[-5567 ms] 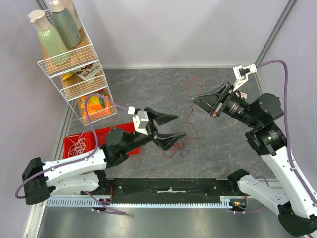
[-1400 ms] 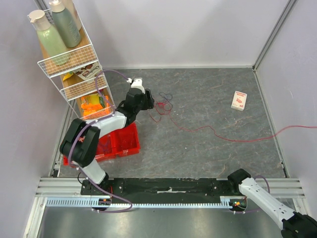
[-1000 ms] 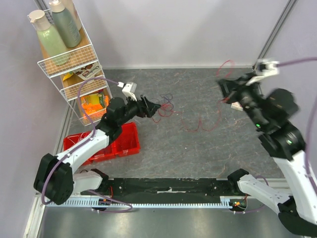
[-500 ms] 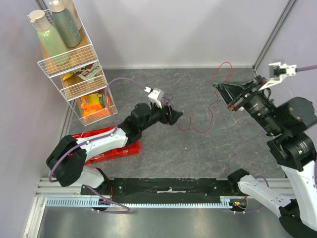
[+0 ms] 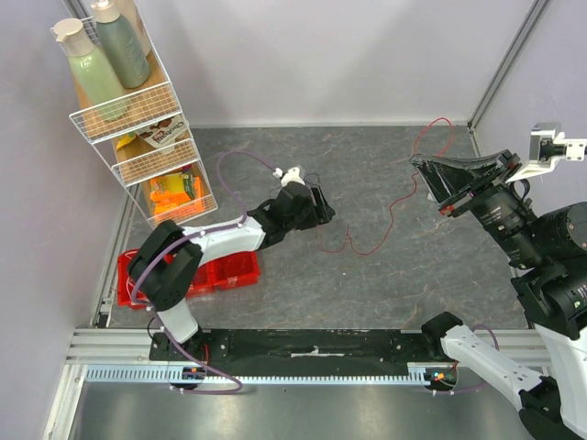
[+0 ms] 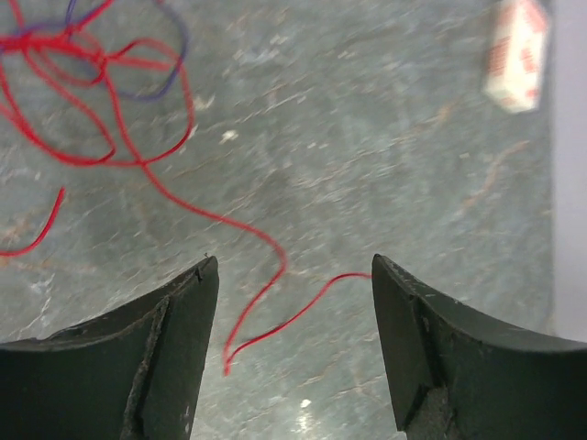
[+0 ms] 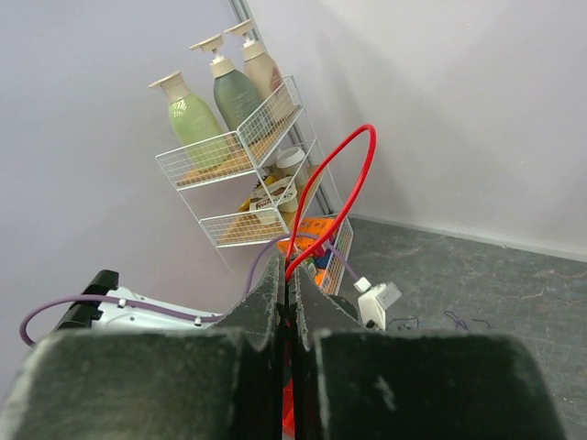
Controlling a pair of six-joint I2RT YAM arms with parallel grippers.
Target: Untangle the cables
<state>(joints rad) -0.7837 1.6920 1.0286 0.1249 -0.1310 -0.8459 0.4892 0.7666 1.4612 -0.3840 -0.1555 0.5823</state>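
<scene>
The right tool [image 7: 286,268], at the right of the top view, is clamped tight on the red cable [image 7: 369,131] — a loop arches up above its closed fingers, and from there the strand drops and trails left across the grey table [image 5: 367,293]. The left tool [image 6: 289,275], near the middle of the top view, has its fingers spread with nothing between them, above a loose run of that red strand. The tangle of red and dark purple cable [image 6: 182,41] lies at the upper left of the left wrist view — a white-and-red box [image 6: 516,53] shows blurred at its upper right.
</scene>
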